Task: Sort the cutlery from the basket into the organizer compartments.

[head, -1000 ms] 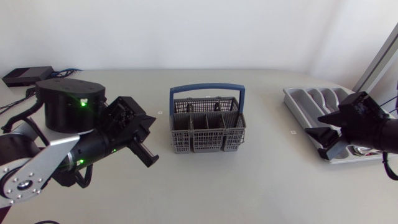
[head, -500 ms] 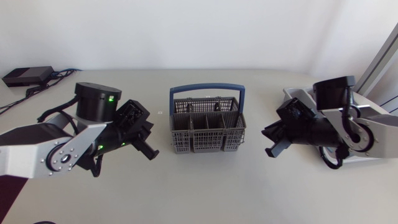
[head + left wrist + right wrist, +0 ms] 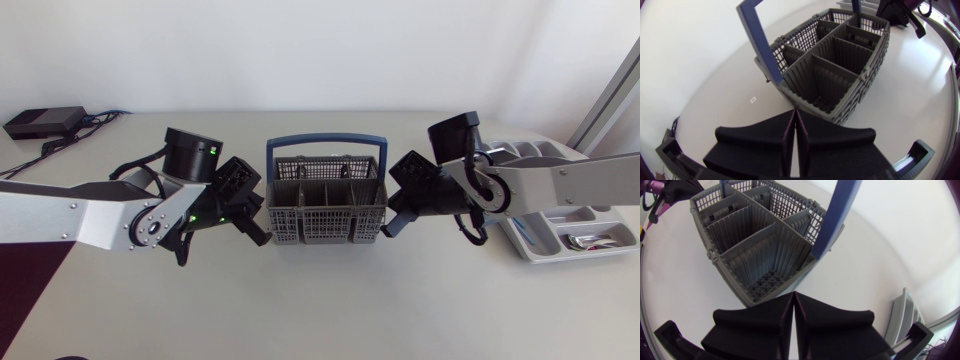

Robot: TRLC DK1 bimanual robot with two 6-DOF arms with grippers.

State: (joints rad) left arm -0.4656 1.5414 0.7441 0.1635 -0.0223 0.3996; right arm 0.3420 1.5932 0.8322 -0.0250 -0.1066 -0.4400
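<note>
Since a second ago you've swung both arms inward. The left jaws and right jaws, each pressed together on nothing, now sit just beside the basket (image 3: 325, 215) mid-counter (image 3: 320, 305), with the organizer (image 3: 527, 243) well apart from it.

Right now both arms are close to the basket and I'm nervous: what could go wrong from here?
The shut left gripper and right gripper flank the basket closely; a nudge from either could slide or tip it. Its upright handle could snag an arm reaching in.
</note>
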